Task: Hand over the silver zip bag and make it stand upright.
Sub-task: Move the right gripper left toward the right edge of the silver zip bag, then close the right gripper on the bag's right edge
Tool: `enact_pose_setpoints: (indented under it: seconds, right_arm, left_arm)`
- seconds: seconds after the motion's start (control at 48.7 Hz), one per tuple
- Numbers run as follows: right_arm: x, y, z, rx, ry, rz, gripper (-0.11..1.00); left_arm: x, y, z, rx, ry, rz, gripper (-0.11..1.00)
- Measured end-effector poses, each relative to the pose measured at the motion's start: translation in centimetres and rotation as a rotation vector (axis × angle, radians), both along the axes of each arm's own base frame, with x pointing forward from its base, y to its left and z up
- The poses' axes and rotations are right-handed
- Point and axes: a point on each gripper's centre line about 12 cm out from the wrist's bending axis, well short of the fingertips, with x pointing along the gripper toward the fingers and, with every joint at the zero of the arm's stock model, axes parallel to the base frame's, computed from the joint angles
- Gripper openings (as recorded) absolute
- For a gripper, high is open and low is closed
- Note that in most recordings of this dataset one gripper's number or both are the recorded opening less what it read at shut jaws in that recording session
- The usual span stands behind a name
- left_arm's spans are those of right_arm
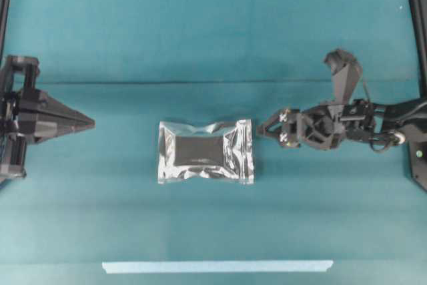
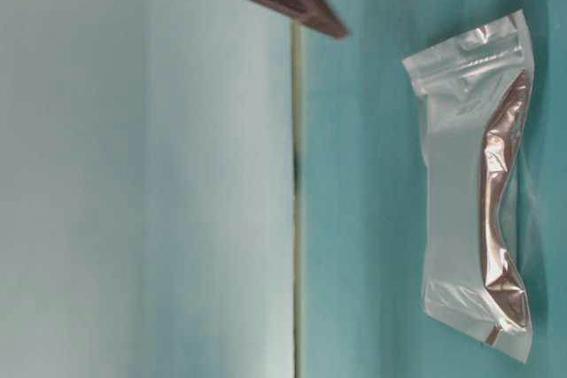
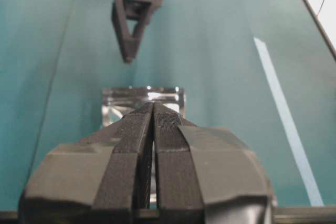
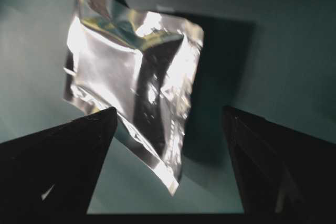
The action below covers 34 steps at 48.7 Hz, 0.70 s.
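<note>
Bag (image 1: 205, 151) lies flat near the middle of the teal desk (image 1: 200, 38), its long side running left to right in the overhead view, dark panel facing up. The right hand (image 1: 262, 128) sits just beside the bag's right edge with its fingers spread wide, holding nothing; from its wrist camera the bag shows between the two fingers, not touched. The left hand (image 1: 90, 123) rests well apart at the left, its fingers pressed together and empty. A pale blue strip (image 1: 217, 266) lies along the desk's near edge.
</note>
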Motion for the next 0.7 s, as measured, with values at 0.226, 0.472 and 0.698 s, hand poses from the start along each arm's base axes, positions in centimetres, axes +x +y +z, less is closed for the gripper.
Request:
enact_pose_setpoints:
  seconds: [0.226, 0.472, 0.698]
  right_arm:
    - [1.6, 1.4, -1.2, 0.026, -0.03, -0.01, 0.9]
    - [3.0, 1.6, -2.2, 0.023, -0.027, -0.016, 0.9]
    - [3.6, 1.3, -3.0, 0.025, -0.025, -0.042, 0.9]
  left_arm:
    - [0.0, 0.3, 0.0, 0.0, 0.0, 0.012, -0.01]
    - [-0.1, 0.3, 0.1, 0.0, -0.003, 0.015, -0.01]
    - [-0.1, 0.5, 0.1, 0.003, -0.003, 0.021, -0.01]
